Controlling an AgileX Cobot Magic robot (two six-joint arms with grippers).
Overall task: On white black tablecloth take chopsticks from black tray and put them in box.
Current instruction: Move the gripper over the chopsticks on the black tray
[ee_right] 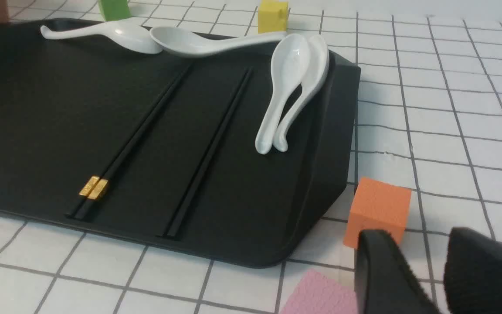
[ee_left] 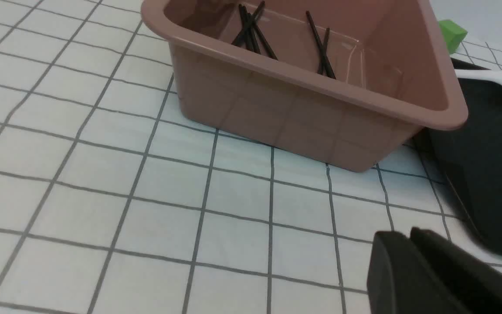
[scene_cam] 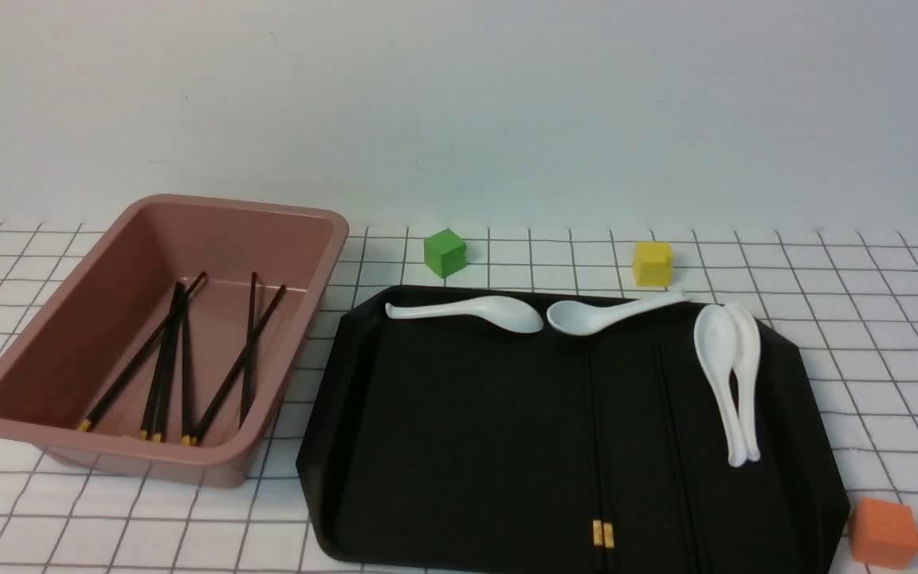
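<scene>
1. Beside the 4 o'clock corner of the black tray [scene_cam: 467, 414], low over the tablecloth [scene_cam: 865, 319], the right pincer [ee_right: 421, 239] hung released and empty. The orange cube [ee_right: 379, 209] sat just ahead of its fingers, so a straight reach toward the tray would probably have knocked the cube.
2. Around the 6 o'clock side of the box [scene_cam: 244, 206], the left pincer [ee_left: 410, 235] was clenched on nothing. A careless swing from there might have shoved the box across the tabletop and moved the drop target.
3. The gold-banded chopsticks [ee_right: 133, 139] lay flat on the tray, the two sticks touching, along a 12-to-6 line right of its middle. A second pair [ee_right: 209, 152] lay parallel at their 3 o'clock. These are thin black sticks on a black floor, so the fingers could have closed on only one stick, scraped the tray or let the pair slip.
4. At the tray's 2 o'clock, two nested white spoons [scene_cam: 730, 375] lay near the second pair. A wide approach could have clipped them.
5. Several sticks already in the box [scene_cam: 180, 359] lay criss-crossed. A pair released tilted might have bridged the rim or bounced out.
</scene>
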